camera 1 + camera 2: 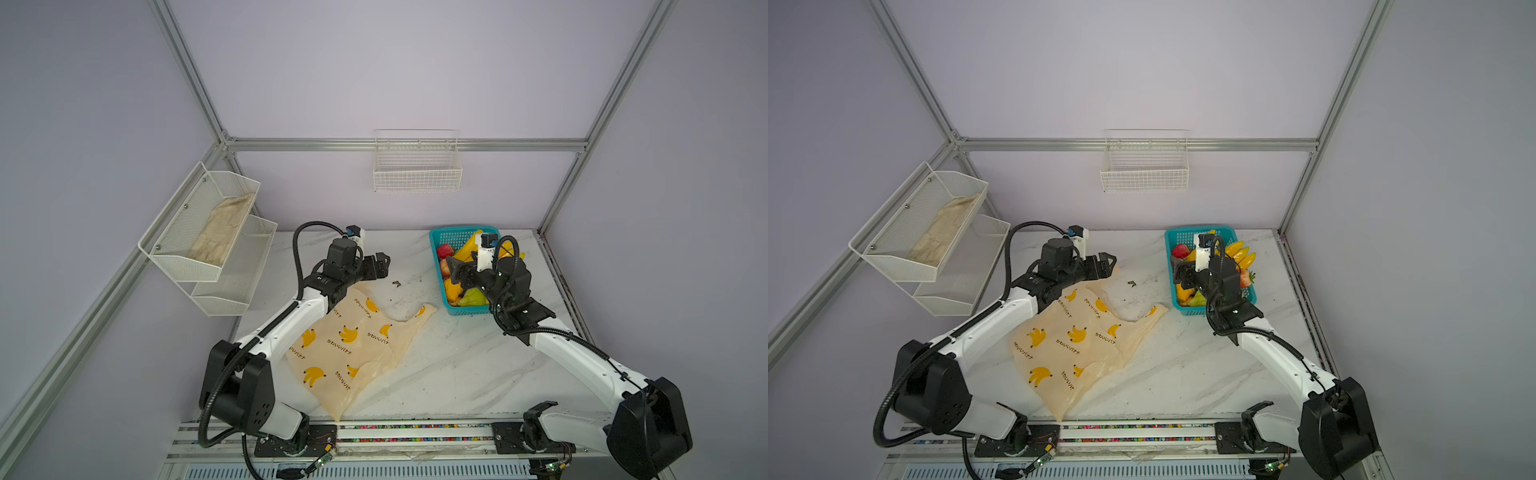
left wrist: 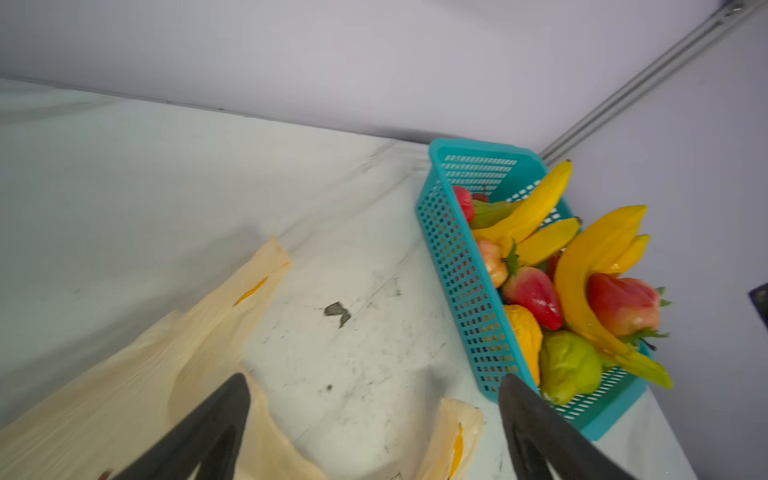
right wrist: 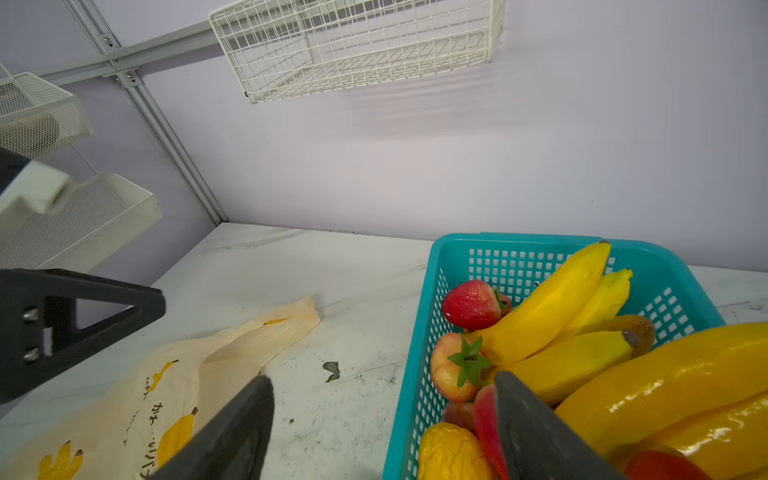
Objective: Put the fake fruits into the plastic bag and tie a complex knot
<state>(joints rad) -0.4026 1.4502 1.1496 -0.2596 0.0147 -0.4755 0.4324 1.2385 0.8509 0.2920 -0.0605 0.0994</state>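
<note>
The plastic bag [image 1: 353, 340] [image 1: 1075, 340] lies flat and empty-looking on the marble table, its two handles [image 2: 266, 266] [image 2: 457, 432] apart; no knot is in view. The fake fruits, among them bananas [image 3: 548, 307], strawberries [image 2: 534, 295], a green pear [image 2: 569, 365] and an orange bumpy fruit [image 2: 525, 336], fill the teal basket [image 1: 451, 237] at the back right. My left gripper [image 1: 384, 266] [image 2: 376, 386] hangs open above the bag's far handle, holding nothing. My right gripper [image 1: 453, 270] [image 3: 384, 382] is open, straddling the basket's left wall, one finger over the fruits.
A white wire basket [image 1: 417, 166] hangs on the back wall. Two mesh shelves [image 1: 203, 224] on the left wall hold a beige cloth [image 1: 222, 232]. A small dark scrap [image 1: 396, 284] lies on the table between bag and basket. The arms' bases stand at the front edge.
</note>
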